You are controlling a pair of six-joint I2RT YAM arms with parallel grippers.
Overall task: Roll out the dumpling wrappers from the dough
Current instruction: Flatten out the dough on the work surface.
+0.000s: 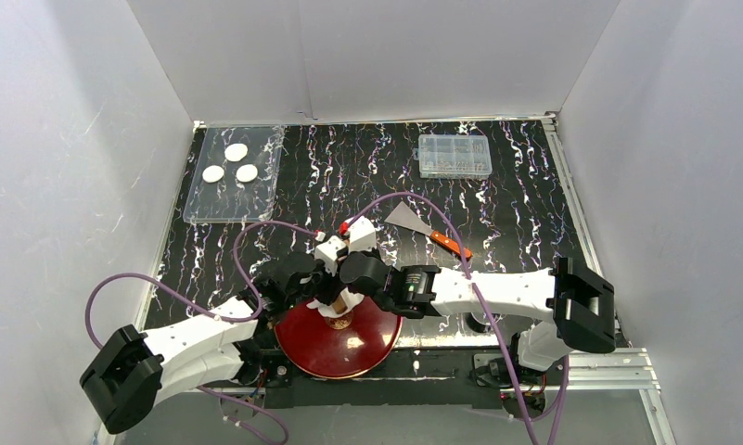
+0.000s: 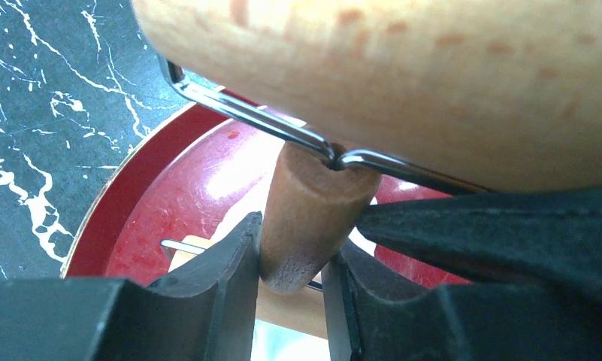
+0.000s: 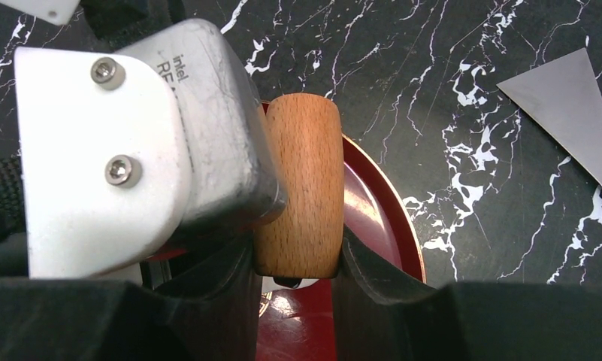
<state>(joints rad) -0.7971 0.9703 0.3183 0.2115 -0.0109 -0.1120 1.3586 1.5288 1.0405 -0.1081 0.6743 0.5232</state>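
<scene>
**A:** Where's the dough?

**B:** On the red plate, under the roller. It is mostly hidden. The left wrist view shows only some white on both sides of the roller's handle and a pale strip low down between the jaws, so I can't tell its shape.

**A:** And the wrappers?

**B:** There are three small white discs, close together but apart. They lie on a clear tray at the back left corner of the bench, well away from the plate.

**A:** Who has the roller?

**B:** Both arms. The left gripper has its jaws closed on the short wooden handle, one on each side. A thin metal wire runs from the top of that handle along a thick wooden barrel above it. The right gripper has its jaws closed on a wooden handle, which stands upright between them in its wrist view. The left arm's silver camera housing is pressed close against the handle's left side.

**A:** So the two meet over the plate?

**B:** Yes. Seen from above, they come together over the plate's far half, and the plate sits at the near edge of the bench, between the arm bases.

**A:** Anything else out there?

**B:** A metal scraper with an orange handle lies just beyond the right arm. A clear lidded box sits at the back right.
</scene>
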